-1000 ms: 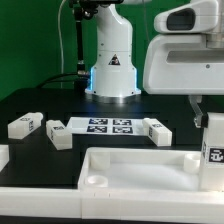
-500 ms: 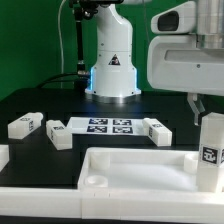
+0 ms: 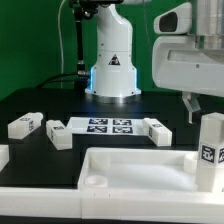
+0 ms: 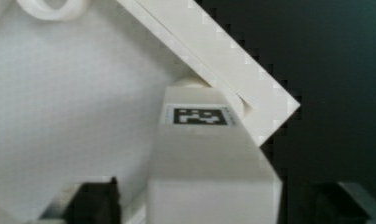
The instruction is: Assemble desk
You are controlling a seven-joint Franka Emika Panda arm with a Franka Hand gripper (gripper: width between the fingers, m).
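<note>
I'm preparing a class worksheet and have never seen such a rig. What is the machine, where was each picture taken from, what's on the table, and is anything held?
It is a robot arm assembling a desk. One picture comes from a camera off the arm, the other from its wrist, looking past the gripper. On the black table lie the white tabletop, spare legs and a flat marker board. One upright leg stands at the tabletop's corner. The jaws stand open on either side of it; nothing is held.
</note>
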